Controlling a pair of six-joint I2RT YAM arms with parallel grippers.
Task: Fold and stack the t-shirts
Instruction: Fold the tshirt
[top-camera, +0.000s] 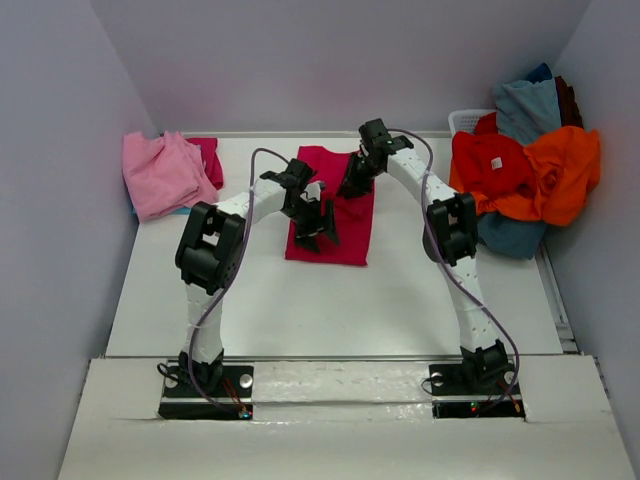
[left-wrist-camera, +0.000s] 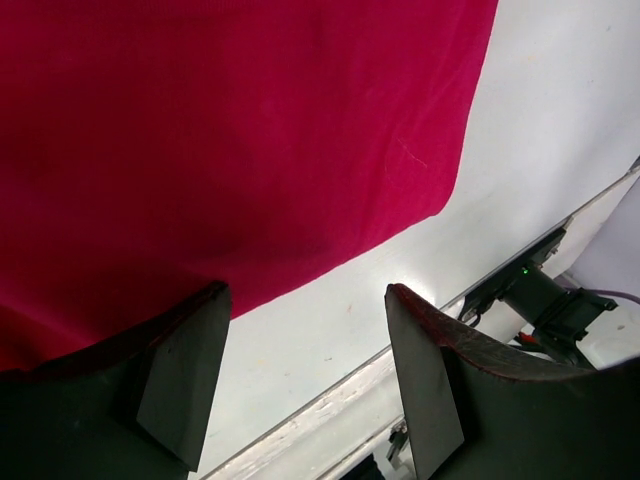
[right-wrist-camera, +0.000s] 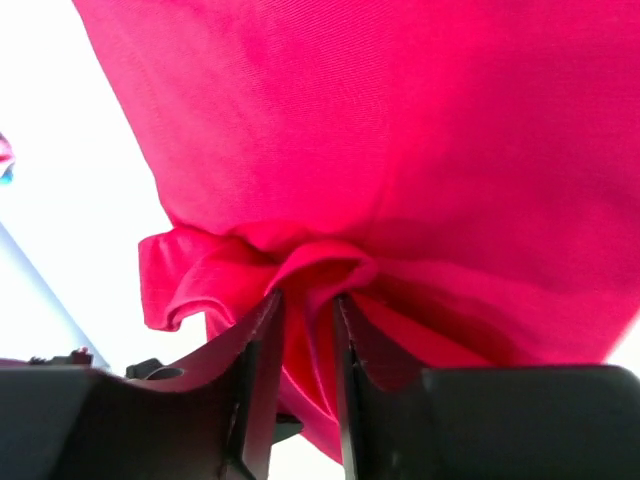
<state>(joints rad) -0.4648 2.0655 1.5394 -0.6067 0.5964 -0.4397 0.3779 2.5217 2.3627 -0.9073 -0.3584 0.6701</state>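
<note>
Here, the crimson t-shirt (top-camera: 350, 240) is laid out as a long panel in the middle of the worktop (top-camera: 300, 310), and a fold across its length is judged to be the step in hand. A tuck of its cloth is clamped between the right fingers (right-wrist-camera: 255, 380), in the far half of the panel. The cloth is gathered there into a rumpled knot rather than held by a clean edge. The left fingers (left-wrist-camera: 185, 380) are spread wide with nothing between them and are held over the near edge, where bare worktop is seen through the gap.

For a tidy fold, every layer should be caught in the right-hand pinch. Whether that is so cannot be told from the wrist view. The same edge would best be taken by the free fingers too before anything is raised, so that it is carried level rather than dragged from one point. The cloth should be lifted only enough to clear itself, brought over in a low arc, and set down edge on edge. The grip should be let go only once the cloth lies flat, since soft cotton is likely to slump and crease.

The finished bundle is presumably meant for the folded pink t-shirt (top-camera: 160, 172) at the far left, well apart from the unfolded heap (top-camera: 520, 170) in the basket (top-camera: 465, 118).
</note>
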